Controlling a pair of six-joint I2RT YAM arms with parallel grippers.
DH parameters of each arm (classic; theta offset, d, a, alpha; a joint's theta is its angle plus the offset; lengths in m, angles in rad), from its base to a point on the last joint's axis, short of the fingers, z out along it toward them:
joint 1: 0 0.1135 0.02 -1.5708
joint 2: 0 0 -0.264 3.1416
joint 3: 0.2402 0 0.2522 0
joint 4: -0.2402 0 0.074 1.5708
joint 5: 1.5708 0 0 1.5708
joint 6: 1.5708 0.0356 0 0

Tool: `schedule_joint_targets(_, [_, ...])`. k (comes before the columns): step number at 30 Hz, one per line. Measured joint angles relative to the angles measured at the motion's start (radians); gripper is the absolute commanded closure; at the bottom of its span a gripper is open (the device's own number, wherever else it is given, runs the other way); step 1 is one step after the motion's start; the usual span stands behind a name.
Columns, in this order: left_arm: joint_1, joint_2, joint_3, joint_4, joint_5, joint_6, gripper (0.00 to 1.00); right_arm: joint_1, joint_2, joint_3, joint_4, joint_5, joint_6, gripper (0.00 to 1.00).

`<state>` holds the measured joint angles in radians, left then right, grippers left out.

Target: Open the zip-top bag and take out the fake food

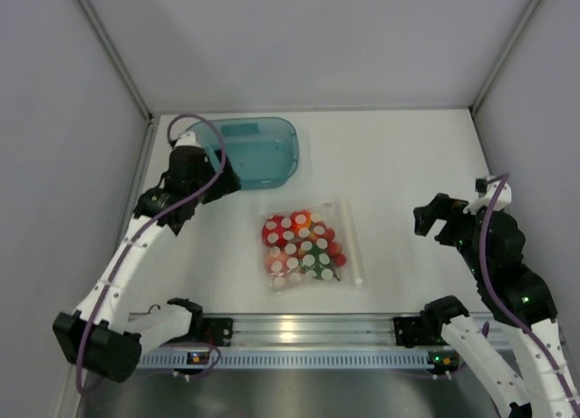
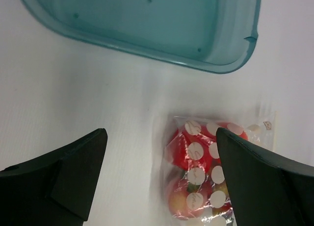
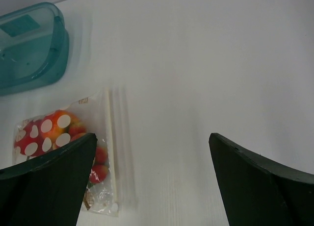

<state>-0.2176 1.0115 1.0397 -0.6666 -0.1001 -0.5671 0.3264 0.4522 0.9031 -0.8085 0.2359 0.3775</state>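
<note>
The zip-top bag (image 1: 308, 244), clear with white dots, lies flat in the middle of the table with its zip strip (image 1: 352, 241) along its right edge. The fake food (image 1: 294, 241), red and orange pieces with some green, is inside it. The bag also shows in the left wrist view (image 2: 206, 172) and in the right wrist view (image 3: 68, 147), its zip strip (image 3: 114, 152) facing the right gripper. My left gripper (image 1: 213, 178) is open and empty, up left of the bag, by the tray. My right gripper (image 1: 433, 220) is open and empty, right of the bag.
A translucent teal tray (image 1: 258, 150) stands at the back left, just behind the bag; it also shows in the left wrist view (image 2: 147, 20) and the right wrist view (image 3: 29, 49). A metal rail (image 1: 299, 332) runs along the near edge. Grey walls enclose the table.
</note>
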Motion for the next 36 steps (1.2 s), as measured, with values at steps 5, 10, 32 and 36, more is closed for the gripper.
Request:
schedule_joint_targets(5, [-0.330, 0.262, 0.197, 0.048, -0.183, 0.003, 0.01, 0.000, 0.001, 0.000, 0.000, 0.005, 0.017, 0.01])
schedule_joint_targets(10, [-0.527, 0.518, 0.351, 0.059, -0.321, 0.017, 0.01, 0.000, -0.001, 0.023, -0.012, 0.037, 0.019, 0.01])
schedule_joint_targets(32, [-0.932, 1.307, 1.022, -0.196, -0.613, 0.107, 0.01, 0.000, -0.114, 0.171, -0.138, 0.287, -0.018, 0.01])
schedule_joint_targets(36, [-0.935, 1.384, 1.043, -0.285, -0.645, 0.106, 0.01, 0.000, -0.124, 0.182, -0.143, 0.298, -0.027, 0.01])
